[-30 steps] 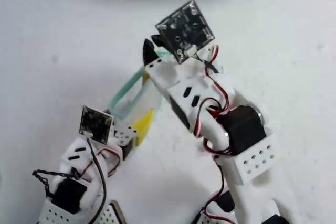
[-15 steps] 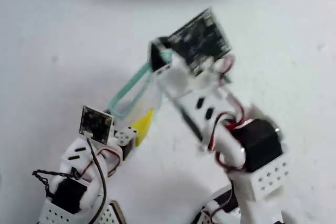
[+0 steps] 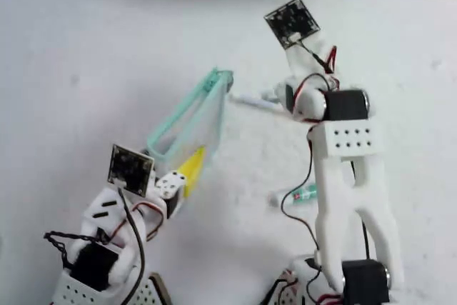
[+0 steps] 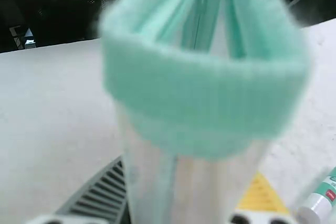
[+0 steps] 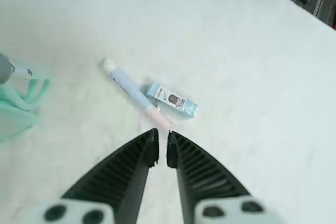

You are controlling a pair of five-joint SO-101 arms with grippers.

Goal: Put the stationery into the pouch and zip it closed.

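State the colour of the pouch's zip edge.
Mint green; the pouch shows it best in the left wrist view.

Bright even light washes the white table [image 3: 86, 48] (shadows faint); background dark.

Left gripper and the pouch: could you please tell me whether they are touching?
Touching. The left wrist view shows the pouch clamped between the fingers of the left gripper.

pouch [image 4: 202, 98] blurred at close range and cut off at the frame edge, yellow piece [image 4: 261, 196] beside it too unclear to name, white tube [image 4: 319, 199] cropped at the edge, in the high view 1 end of it and of the pen [image 3: 251, 102] hidden behind the right arm [image 3: 346, 155]
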